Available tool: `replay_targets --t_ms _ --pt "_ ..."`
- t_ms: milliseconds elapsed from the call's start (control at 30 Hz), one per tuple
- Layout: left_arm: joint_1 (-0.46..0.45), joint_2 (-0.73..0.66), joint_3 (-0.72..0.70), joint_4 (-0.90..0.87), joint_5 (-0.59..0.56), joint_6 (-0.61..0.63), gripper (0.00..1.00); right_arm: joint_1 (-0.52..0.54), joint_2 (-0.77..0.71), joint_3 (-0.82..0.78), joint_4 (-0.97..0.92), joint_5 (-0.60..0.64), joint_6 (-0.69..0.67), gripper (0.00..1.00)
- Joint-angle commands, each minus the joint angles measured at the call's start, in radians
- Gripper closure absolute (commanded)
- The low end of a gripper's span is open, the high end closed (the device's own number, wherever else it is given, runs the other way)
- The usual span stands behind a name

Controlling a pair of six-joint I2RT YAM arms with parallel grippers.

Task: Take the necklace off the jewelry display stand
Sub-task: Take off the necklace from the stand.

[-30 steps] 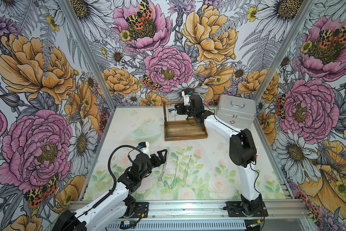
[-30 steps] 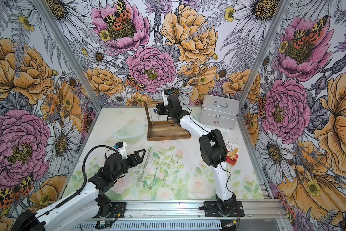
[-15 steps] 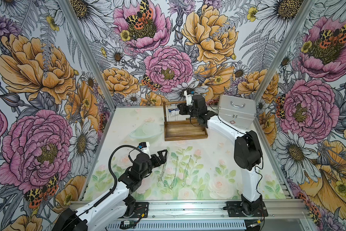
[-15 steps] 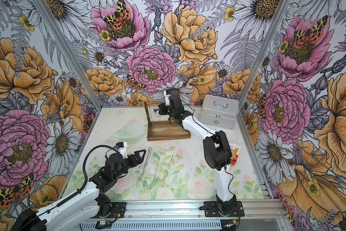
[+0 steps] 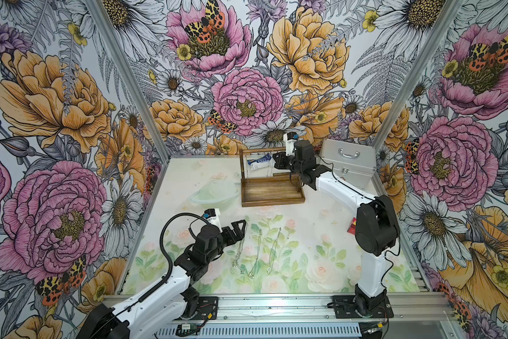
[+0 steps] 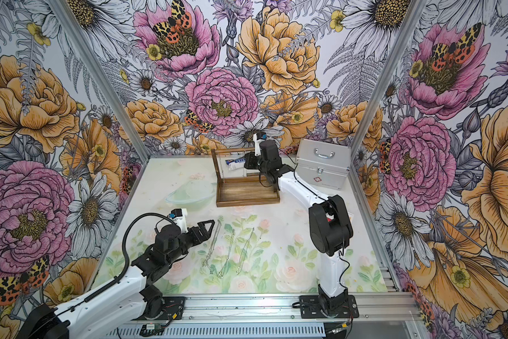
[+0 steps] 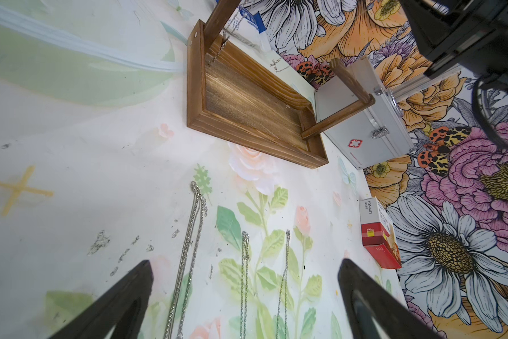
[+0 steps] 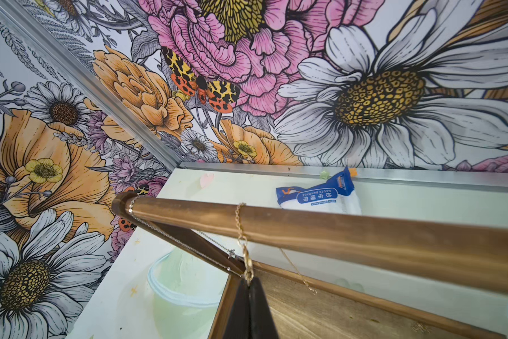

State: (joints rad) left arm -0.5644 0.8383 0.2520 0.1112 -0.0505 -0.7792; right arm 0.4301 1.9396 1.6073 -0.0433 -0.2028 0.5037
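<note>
The brown wooden jewelry display stand stands at the back of the table. A thin gold necklace loops over its top rod. My right gripper sits just under the rod, shut on that gold chain's lower end. A silver chain with a small cross hangs at the rod's far end by the post. My left gripper hovers open near the table's front, over three silver necklaces laid out flat, touching none.
A silver metal case stands right of the stand, close behind my right arm. A pale green shape is printed on the table left of the stand. A blue-white gauze packet lies behind the rod. A red-white box sits at the right edge.
My right arm has shifted to the right along the stand's rod, its gripper staying shut. The left arm has not moved.
</note>
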Motion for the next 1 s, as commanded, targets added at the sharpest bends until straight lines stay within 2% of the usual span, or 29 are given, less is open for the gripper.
replay_targets --t_ms 0,967 --pt "0.013 0.006 0.001 0.025 0.021 0.001 0.01 -0.022 -0.063 -0.024 0.028 0.024 0.002 1.0" --pt "0.019 0.016 0.002 0.032 0.025 -0.003 0.01 -0.201 -0.208 -0.148 0.023 0.046 0.057 1.0"
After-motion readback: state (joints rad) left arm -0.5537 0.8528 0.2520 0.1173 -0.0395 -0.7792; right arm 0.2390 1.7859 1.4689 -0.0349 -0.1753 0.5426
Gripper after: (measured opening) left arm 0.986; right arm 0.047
